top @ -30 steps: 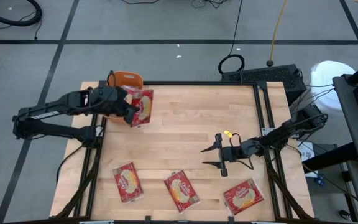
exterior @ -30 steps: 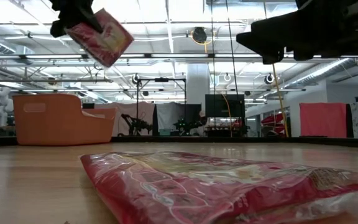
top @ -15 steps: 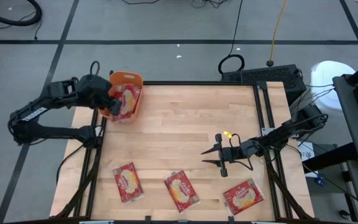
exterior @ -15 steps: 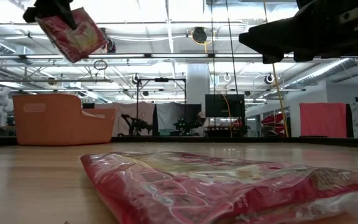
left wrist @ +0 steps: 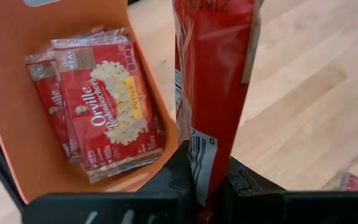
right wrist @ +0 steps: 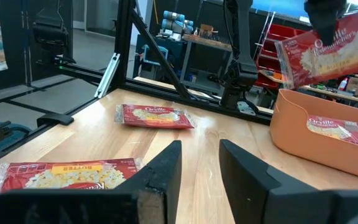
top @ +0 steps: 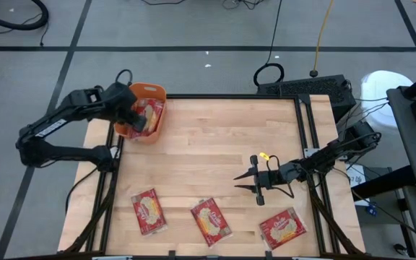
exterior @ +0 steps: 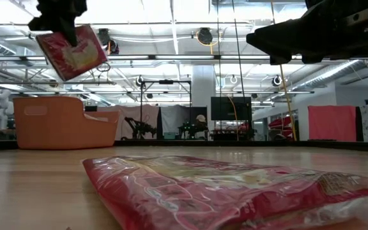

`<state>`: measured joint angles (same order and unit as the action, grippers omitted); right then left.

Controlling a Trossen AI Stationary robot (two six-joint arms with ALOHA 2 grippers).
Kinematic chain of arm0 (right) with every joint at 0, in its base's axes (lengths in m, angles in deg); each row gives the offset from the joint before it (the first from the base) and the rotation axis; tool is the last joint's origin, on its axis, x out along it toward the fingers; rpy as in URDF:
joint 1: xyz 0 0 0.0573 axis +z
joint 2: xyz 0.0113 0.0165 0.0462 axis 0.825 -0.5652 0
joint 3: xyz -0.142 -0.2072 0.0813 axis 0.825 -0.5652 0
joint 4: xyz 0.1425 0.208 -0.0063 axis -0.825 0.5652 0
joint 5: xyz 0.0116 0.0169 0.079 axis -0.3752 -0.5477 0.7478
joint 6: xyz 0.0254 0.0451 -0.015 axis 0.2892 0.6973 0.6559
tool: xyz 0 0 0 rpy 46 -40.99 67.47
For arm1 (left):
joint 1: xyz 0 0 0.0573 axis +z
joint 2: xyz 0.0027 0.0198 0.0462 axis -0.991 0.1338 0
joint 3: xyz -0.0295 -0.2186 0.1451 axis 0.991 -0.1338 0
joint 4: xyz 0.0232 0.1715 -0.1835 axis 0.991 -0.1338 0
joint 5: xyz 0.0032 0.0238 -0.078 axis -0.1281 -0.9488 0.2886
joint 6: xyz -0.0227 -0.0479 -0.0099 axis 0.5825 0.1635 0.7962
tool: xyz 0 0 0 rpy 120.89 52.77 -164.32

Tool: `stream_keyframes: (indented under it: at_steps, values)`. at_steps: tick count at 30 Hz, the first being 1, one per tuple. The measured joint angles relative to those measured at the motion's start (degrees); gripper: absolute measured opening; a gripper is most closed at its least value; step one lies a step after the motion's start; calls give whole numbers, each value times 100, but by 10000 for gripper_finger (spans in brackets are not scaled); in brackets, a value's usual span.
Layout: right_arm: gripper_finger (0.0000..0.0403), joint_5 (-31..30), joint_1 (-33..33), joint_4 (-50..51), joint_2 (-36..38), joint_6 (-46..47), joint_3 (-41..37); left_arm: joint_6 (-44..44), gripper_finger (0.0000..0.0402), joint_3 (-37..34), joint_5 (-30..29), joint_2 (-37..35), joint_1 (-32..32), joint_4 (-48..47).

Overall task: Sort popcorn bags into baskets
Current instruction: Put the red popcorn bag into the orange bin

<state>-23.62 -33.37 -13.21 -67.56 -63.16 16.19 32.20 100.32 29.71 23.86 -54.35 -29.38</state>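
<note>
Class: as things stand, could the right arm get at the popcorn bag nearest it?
Probably yes. The right gripper hangs with parted fingers, holding nothing, close to that popcorn bag, which lies flat on open table with nothing between them.

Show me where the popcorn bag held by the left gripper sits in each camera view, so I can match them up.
High view: held popcorn bag over the orange basket, far-left table corner.
Low view: bag hanging upper left, above the basket.
Left wrist view: bag edge-on between the fingers, basket beside it.
Right wrist view: bag upper right, above the basket.
Shared landmark: the orange basket.
</note>
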Motion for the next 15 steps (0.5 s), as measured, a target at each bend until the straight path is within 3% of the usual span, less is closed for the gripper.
stream_keyframes:
  at_steps: [15]
  values:
    - [99,0,0,86,0,0,1,-1271,26,-4,0,1314,1255,381]
